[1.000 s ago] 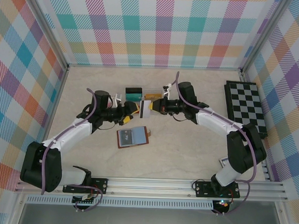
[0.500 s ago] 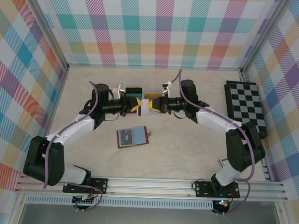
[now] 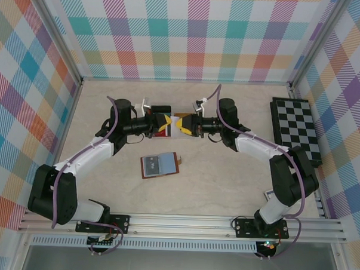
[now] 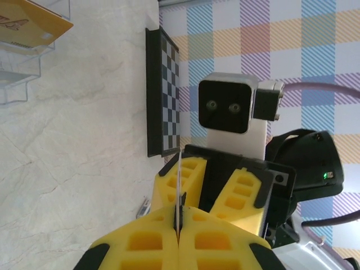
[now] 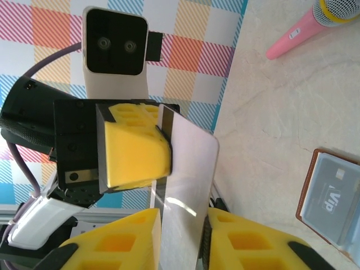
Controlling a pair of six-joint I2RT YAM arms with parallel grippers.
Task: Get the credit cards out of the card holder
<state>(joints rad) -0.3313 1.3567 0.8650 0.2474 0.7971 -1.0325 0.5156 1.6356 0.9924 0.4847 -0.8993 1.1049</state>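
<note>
Evidently light, stiff and slick, the credit card (image 5: 188,169) is pinched across its faces by the left gripper (image 4: 179,222); right gripper (image 5: 183,228), lower frame, seems spread around it

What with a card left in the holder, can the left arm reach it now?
Probably not yet: the left end effector is shut on a grey card. The holder itself lies open, both grippers over it.

Pastel plaid walls (image 3: 196,34) enclose a pale marbled counter (image 3: 226,179) on three sides. An aluminium rail (image 3: 224,223) runs along its near edge
</note>
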